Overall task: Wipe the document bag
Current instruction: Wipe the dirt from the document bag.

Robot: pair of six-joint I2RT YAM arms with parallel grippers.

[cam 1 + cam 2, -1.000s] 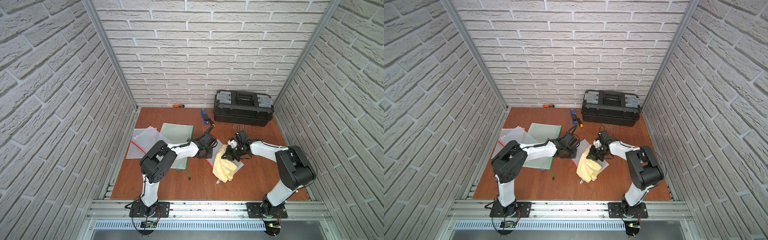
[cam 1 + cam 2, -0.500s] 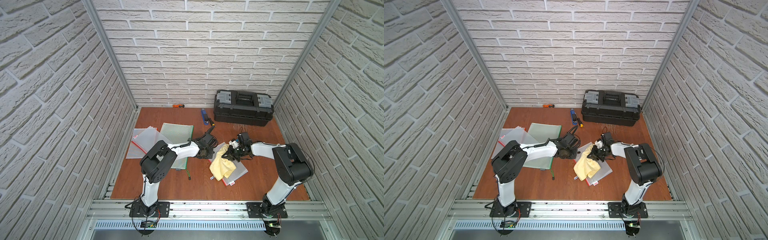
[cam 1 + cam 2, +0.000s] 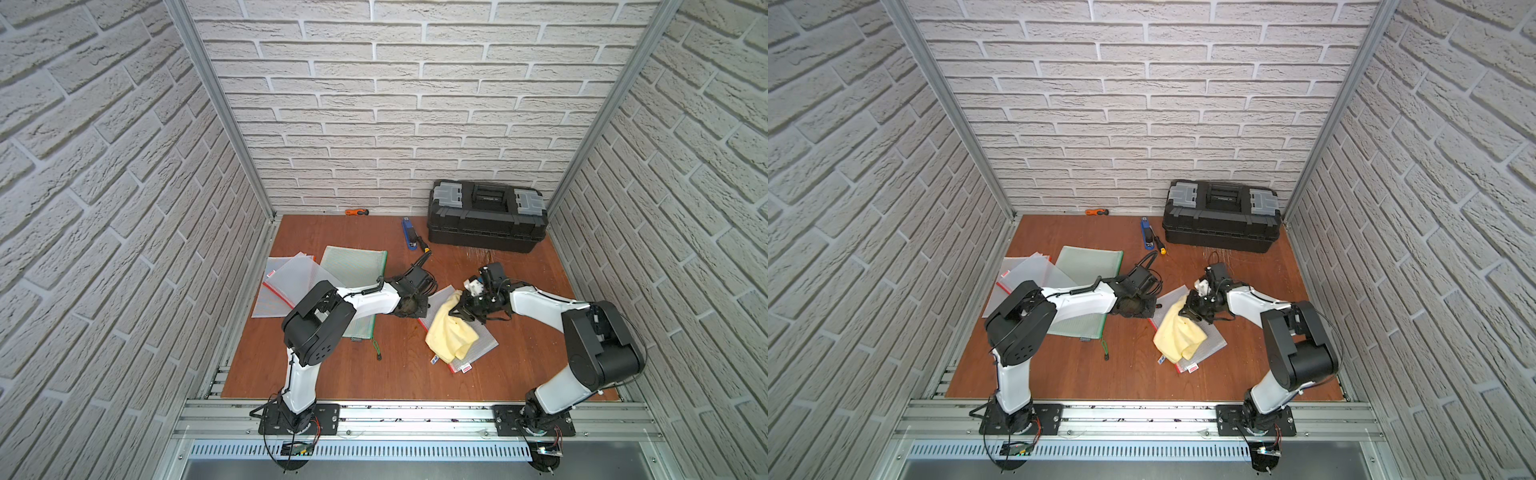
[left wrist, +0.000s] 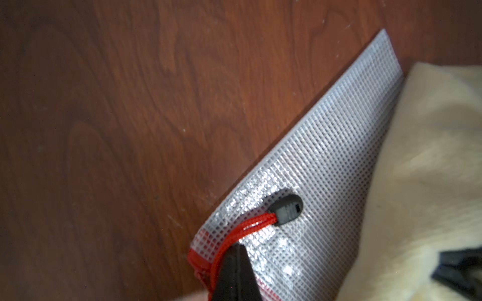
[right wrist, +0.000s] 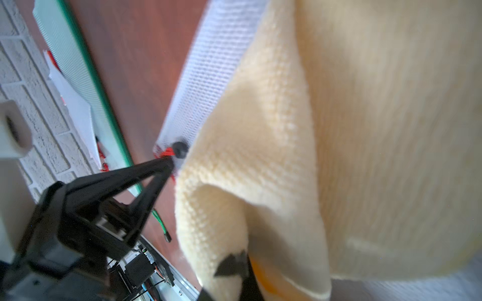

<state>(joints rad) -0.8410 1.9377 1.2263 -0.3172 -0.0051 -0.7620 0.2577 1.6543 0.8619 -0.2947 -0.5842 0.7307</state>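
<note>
Left claw point(image 4: 236, 250) is fully closed, tips pressing a corner of the grey mesh plastic document bag point(image 4: 326, 169) beside its red zip cord point(image 4: 245, 226). Right claw point(image 3: 462, 312) is clamped on a crumpled pale-yellow cloth point(image 3: 449, 336) that covers the bag's middle. Green-edged mesh pouch point(image 3: 357, 266) lies left of the left claw, black plastic toolbox point(image 3: 486, 220) beyond the right claw.

There are two robot arms point(image 3: 365, 297) point(image 3: 540, 305), one yellow cloth point(image 3: 449, 336), one grey bag point(image 3: 482, 340), one green bag point(image 3: 357, 266), two clear bags point(image 3: 301, 274) point(image 3: 266, 303), one black toolbox point(image 3: 486, 226) and three small tools point(image 3: 356, 212) point(image 3: 409, 235) point(image 3: 423, 245).

Centre: cloth point(image 3: 451, 336) on document bag point(image 3: 484, 338); other bags point(image 3: 357, 266) left of it; toolbox point(image 3: 486, 220) behind; stapler point(image 3: 408, 235) left of toolbox.
</note>
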